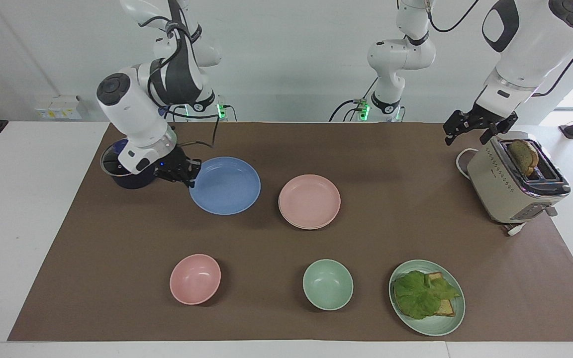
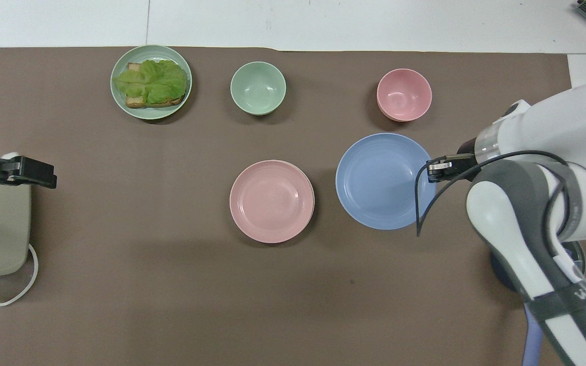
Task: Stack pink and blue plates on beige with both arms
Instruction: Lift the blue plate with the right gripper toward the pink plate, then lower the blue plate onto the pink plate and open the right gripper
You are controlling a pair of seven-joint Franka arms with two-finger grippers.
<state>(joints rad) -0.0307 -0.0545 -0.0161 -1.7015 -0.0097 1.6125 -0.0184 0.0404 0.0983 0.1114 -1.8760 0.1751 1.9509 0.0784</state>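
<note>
- We see the right gripper pinched tight on the rim of the blue plate, at the edge toward the right arm's end of the bench; the plate hangs clear of the brown mat, level or nearly so.
- The blue plate is over the mat just beside the pink plate, on the side toward the right arm's end.
- The pink plate lies flat near the middle of the mat, and in the facing view a pale rim shows under its edge: we judge that to be the beige plate, so the pink one looks already stacked.
- What is left, in our reading: carry the blue plate over the pink one, lower it and let go.
- The left gripper waits with its jaws wide apart and nothing in them, over the bench near the toaster, which holds a slice of bread.
- A dark pot sits by the right arm.
- Farther from the robots stand a pink bowl, a green bowl and a green plate with lettuce and bread.
- Nothing lies between the blue plate and the pink plate.
</note>
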